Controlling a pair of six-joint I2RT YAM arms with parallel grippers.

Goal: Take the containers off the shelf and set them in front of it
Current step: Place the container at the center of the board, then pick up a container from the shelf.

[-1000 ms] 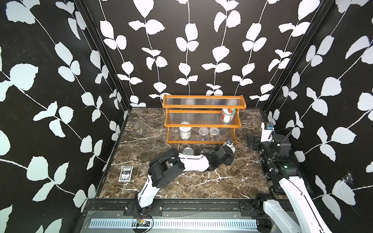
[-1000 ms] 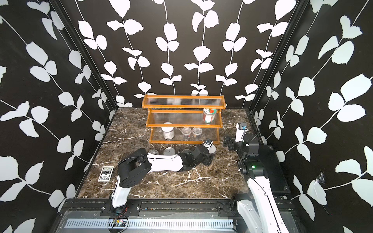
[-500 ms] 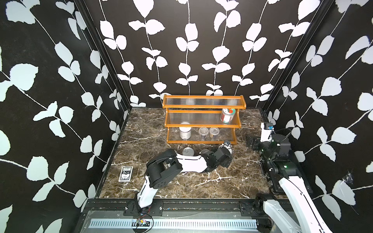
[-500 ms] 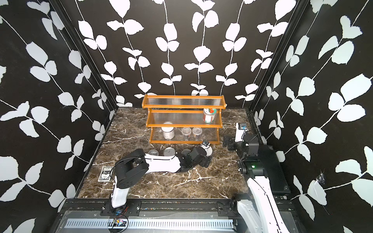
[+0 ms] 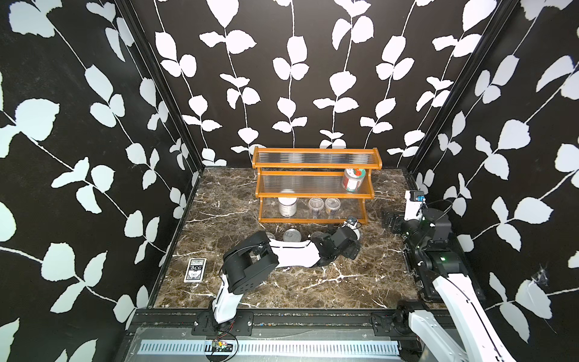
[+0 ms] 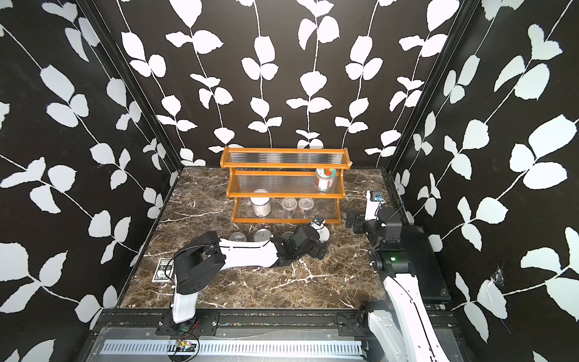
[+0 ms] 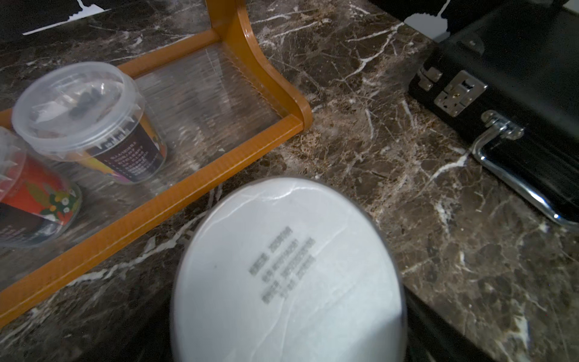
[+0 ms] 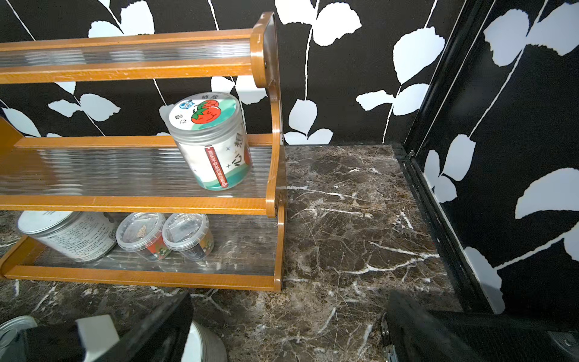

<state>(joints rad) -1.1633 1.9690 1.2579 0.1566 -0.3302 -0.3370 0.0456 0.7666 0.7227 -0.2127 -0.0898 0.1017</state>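
Observation:
The shelf (image 5: 313, 188) (image 6: 283, 188) (image 8: 141, 200) stands at the back of the table. On its middle tier is a strawberry-lid jar (image 5: 353, 179) (image 8: 210, 144). The bottom tier holds a white-lid jar (image 5: 287, 205) and two clear lidded cups (image 5: 315, 207) (image 7: 91, 119). A tin can (image 5: 291, 234) and two low tubs (image 5: 269, 235) stand in front of the shelf. My left gripper (image 5: 352, 236) (image 6: 319, 238) is open, jaws wide either side of another white-lid jar (image 7: 288, 272) (image 8: 200, 344) that stands before the shelf's right end. My right gripper (image 5: 388, 221) (image 6: 355, 222) hangs open and empty right of the shelf.
A black-and-white card box (image 5: 195, 269) lies near the table's left edge. A black case (image 7: 501, 109) (image 6: 419, 260) with metal latches lies along the right edge under my right arm. Patterned walls close in three sides.
My left arm's elbow has swung a little to the left and its wrist has stayed at about the same height at the white-lid jar. The right arm has not moved.

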